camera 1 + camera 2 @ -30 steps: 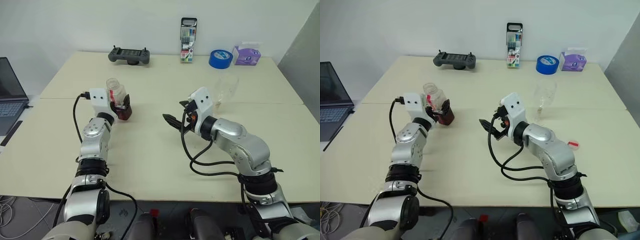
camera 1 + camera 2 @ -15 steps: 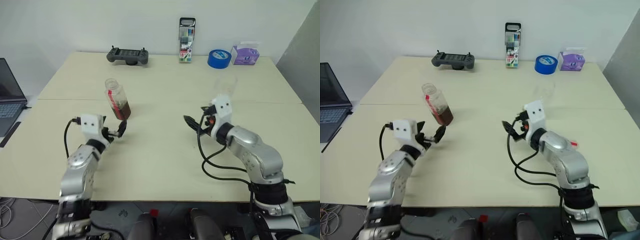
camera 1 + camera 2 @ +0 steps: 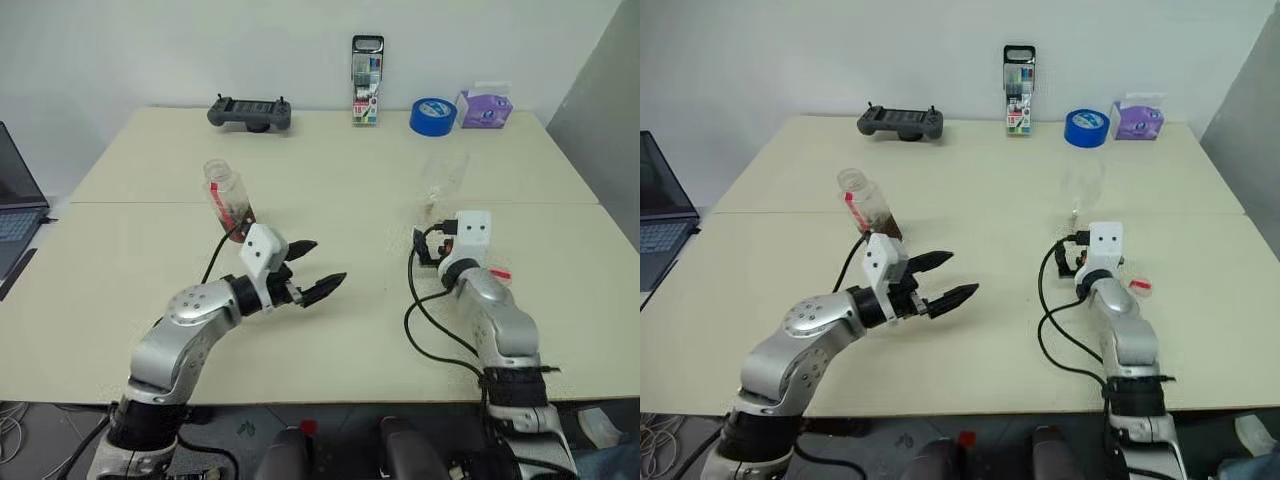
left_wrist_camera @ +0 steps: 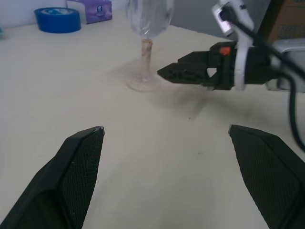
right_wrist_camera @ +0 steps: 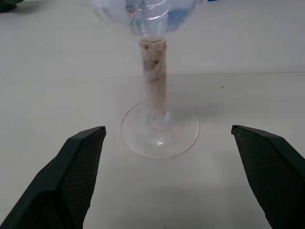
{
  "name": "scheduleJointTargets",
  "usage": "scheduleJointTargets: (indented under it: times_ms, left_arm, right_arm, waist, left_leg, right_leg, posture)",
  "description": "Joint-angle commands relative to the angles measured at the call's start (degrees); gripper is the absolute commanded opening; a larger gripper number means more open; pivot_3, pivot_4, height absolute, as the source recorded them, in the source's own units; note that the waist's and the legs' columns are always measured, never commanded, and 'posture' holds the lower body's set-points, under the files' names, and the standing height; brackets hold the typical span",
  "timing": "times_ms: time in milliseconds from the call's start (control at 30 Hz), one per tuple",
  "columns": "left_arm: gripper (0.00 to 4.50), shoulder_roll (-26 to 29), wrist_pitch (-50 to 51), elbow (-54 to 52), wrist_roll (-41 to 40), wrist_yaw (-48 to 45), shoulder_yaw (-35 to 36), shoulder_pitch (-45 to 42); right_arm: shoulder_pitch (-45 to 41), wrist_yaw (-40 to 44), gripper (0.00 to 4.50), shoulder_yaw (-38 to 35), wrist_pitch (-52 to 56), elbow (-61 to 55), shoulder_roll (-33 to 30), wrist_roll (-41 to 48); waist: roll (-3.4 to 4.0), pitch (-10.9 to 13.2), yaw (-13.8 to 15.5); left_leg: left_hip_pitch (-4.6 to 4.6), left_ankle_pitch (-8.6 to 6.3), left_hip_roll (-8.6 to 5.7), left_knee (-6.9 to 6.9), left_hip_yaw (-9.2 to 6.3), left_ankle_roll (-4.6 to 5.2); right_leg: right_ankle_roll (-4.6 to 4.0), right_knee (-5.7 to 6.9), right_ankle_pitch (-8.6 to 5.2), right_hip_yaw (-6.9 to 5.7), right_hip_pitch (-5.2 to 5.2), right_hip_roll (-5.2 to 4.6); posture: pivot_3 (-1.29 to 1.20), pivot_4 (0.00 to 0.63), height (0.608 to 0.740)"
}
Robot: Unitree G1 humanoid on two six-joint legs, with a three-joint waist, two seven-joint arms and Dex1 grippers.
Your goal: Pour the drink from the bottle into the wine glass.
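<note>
Standing uncapped, the bottle (image 3: 231, 201) holds dark drink (image 3: 886, 222); wine glass (image 3: 441, 178) seemingly empty; both grippers' jaws wide.

The wine glass (image 5: 155, 95) is clear, shiny glass. The bottle (image 3: 229, 195) looks like clear plastic. The desk (image 3: 350, 170) is smooth and matt. The black fingers (image 4: 71, 176) have a rough, dotted surface.

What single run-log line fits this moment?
left pincer: open, empty | right pincer: open, facing wine glass | bottle: on table
</note>
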Motion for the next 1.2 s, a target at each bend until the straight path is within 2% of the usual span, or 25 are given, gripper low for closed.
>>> scheduleJointTargets:
  times_ms: [33, 567, 667, 967, 1033, 1133, 1200]
  left_arm:
    - [4.46, -0.1, -0.1, 0.2, 0.1, 0.1, 0.3, -0.2]
    - [4.46, 0.4, -0.2, -0.6, 0.1, 1.6, 1.7, 1.5]
    - [4.50, 0.4, -0.1, -0.5, 0.2, 1.7, 1.7, 1.2]
    - [4.50, 0.3, -0.4, 0.5, 0.7, 2.1, 1.6, 0.2]
    - [4.50, 0.2, -0.5, 0.8, 0.8, 2.1, 1.5, 0.0]
    - [4.50, 0.3, -0.7, 1.2, 0.9, 1.9, 1.7, 0.0]
    - [4.50, 1.1, -1.1, 1.7, 0.9, 1.6, 3.0, 0.6]
  right_arm:
    - [-2.8, -0.7, 4.50, -1.7, -8.5, 6.3, 0.8, -0.7]
    - [-12.0, 2.2, 4.50, -2.2, -30.3, 29.9, 0.2, -2.7]
    - [-13.8, 2.2, 3.93, -2.3, -32.8, 34.2, 0.2, -3.3]
    - [-18.1, 1.5, 0.72, -2.0, -37.7, 41.0, -0.7, -4.8]
    - [-18.8, 1.6, 0.14, -1.8, -38.3, 42.0, -0.9, -5.3]
    - [-18.8, 3.3, 0.13, -1.2, -38.1, 40.3, -1.3, -5.4]
    - [-16.7, 6.7, 0.13, 0.9, -37.0, 34.5, -1.7, -5.8]
  waist:
    - [0.00, 0.0, -0.1]
    - [0.01, 0.0, 0.0]
    - [0.01, 0.0, 0.0]
    - [0.01, 0.0, -0.1]
    - [0.01, 0.0, -0.1]
    - [0.02, 0.0, -0.1]
    - [0.03, 0.0, -0.1]
  left_leg:
    - [0.02, 0.00, 0.03, -0.09, 0.00, 0.00]
    - [0.03, 0.01, 0.04, -0.13, -0.01, 0.00]
    - [0.03, 0.01, 0.04, -0.13, 0.00, 0.00]
    - [0.03, 0.01, 0.04, -0.13, 0.00, -0.01]
    - [0.02, 0.01, 0.03, -0.12, 0.00, -0.01]
    - [0.02, 0.01, 0.03, -0.12, 0.00, -0.01]
    - [0.03, 0.01, 0.04, -0.12, 0.01, -0.01]
  right_leg:
    - [0.00, -0.02, 0.00, 0.05, -0.02, 0.00]
    - [-0.02, 0.02, 0.01, 0.08, -0.04, 0.02]
    - [-0.02, 0.02, 0.01, 0.09, -0.04, 0.02]
    - [-0.02, 0.02, 0.01, 0.10, -0.04, 0.02]
    - [-0.02, 0.02, 0.01, 0.10, -0.04, 0.01]
    - [-0.02, 0.02, 0.01, 0.10, -0.04, 0.01]
    - [-0.02, 0.03, 0.01, 0.10, -0.04, 0.01]
  posture:
    - [0.00, 0.150, 0.740]
    - [0.00, 0.150, 0.740]
    - [0.00, 0.150, 0.740]
    - [0.00, 0.150, 0.740]
    - [0.00, 0.150, 0.740]
    - [0.00, 0.150, 0.740]
    - [0.00, 0.150, 0.740]
